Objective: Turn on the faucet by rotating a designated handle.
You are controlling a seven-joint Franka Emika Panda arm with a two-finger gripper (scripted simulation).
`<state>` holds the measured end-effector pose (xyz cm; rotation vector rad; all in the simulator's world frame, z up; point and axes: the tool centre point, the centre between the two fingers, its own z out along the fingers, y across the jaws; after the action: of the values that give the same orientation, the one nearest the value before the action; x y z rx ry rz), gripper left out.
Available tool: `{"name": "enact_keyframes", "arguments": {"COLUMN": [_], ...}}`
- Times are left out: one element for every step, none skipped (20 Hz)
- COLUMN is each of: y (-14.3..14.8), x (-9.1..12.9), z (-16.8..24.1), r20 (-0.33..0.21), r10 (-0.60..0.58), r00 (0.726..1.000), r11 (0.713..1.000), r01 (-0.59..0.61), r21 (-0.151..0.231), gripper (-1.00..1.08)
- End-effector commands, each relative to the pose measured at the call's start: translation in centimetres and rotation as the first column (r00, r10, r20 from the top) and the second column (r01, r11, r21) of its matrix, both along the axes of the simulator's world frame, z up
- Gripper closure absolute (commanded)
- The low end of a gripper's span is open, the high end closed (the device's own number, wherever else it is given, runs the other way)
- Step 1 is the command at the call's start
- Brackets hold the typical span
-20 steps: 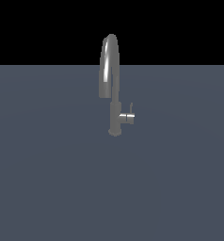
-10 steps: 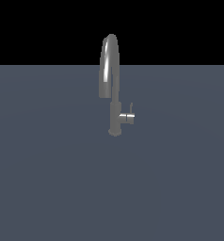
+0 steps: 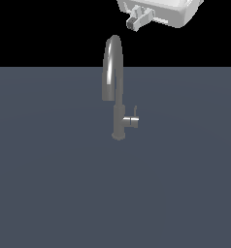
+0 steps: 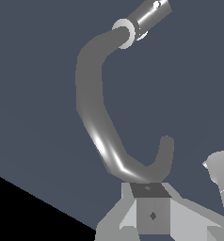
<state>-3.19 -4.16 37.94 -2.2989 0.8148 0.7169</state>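
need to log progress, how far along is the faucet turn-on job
Barely begun. Done: the arm is in view, its claw hanging above the faucet. In hand: nothing; the claw touches neither spout nor handle. Left: descend to the handle stub on the column's side, contact its lever, and rotate it.

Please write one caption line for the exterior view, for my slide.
Gripper at the top edge, above the faucet, clear of its handle.

Gripper [image 3: 138,19] cropped by the exterior view's top edge (jaws' spacing unreadable), handle [image 4: 151,14] clipped in wrist view
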Motion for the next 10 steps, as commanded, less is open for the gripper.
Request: {"name": "enact_keyframes", "arguments": {"y": [-0.5,-0.6,-0.8,-1.0,-1.2,-1.4,-1.6,-1.8,-2.0,-2.2], "x": [1.3,1.8,2.3,2.8,3.3,3.8,4.3,4.8,5.2,5.7], "z": [-1.2,-1.7,-2.2,-2.8,-3.3,-3.9,-4.5,-5.1,-5.7,-6.4], "r20": [-0.037,-0.053,-0.069,-0.085,-0.102,-0.12,-0.138,-0.157,-0.176,-0.196], "r10": [-0.044,-0.061,-0.078,-0.095,-0.111,-0.128,-0.144,-0.16,-0.176,-0.192], "r00": [0.998,0.997,0.995,0.992,0.988,0.985,0.98,0.975,0.968,0.962], "r11": [0.998,0.996,0.994,0.99,0.986,0.981,0.976,0.97,0.962,0.954], "r01": [0.045,0.064,0.083,0.103,0.123,0.143,0.164,0.185,0.207,0.23], "r21": [0.044,0.061,0.078,0.094,0.111,0.128,0.144,0.16,0.176,0.191], "gripper": [1.08,1.08,1.08,1.08,1.08,1.08,1.08,1.08,1.08,1.08]}}
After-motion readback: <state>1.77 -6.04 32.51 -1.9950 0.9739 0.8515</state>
